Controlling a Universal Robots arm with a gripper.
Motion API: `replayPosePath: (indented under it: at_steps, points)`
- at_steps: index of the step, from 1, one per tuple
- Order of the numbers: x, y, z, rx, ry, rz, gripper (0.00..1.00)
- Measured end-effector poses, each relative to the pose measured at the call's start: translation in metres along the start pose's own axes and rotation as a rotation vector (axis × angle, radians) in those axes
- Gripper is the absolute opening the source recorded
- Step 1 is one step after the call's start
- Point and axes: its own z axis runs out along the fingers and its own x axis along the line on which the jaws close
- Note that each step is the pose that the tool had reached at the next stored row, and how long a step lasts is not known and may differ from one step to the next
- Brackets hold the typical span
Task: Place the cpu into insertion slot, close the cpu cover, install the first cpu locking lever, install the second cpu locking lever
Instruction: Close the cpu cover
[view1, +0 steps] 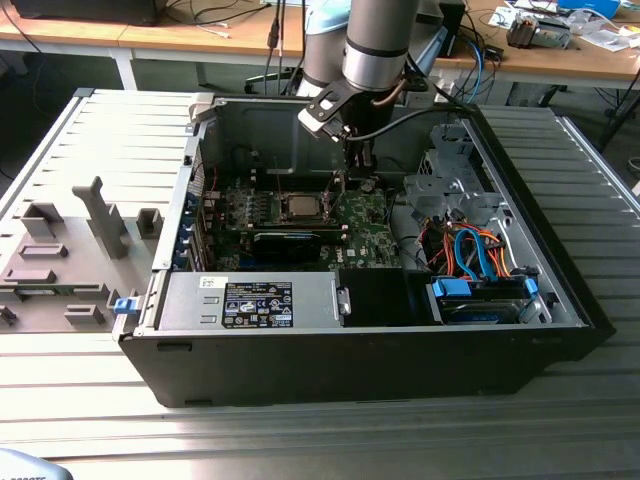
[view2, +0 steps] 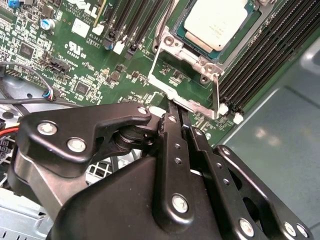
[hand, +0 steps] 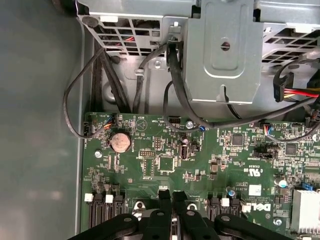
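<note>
The cpu (view2: 218, 21) is sitting in the insertion slot (view2: 172, 45) on the green motherboard (view2: 90, 55), metal top facing up. The cpu cover (view2: 195, 106) is standing open beside the slot. The claw (view2: 175, 108) is hovering at the cover's free edge, fingers pressed together; whether it is touching the frame is unclear. In the exterior view, the arm (view1: 375, 40) is reaching into the open computer case (view1: 300, 360).

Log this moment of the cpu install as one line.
cpu: seated in insertion slot | cpu cover: open, not over cpu | gripper: at cpu cover's outer edge
</note>
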Motion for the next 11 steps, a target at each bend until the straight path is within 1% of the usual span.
replayPosePath:
  at_steps: [7, 11]
  points:
    - [0.0004, -0.0079, 0.0001, -0.0002, 0.0023, 0.000, 0.16]
    - [0.0008, -0.0152, 0.0002, -0.0003, 0.0045, 0.000, 0.16]
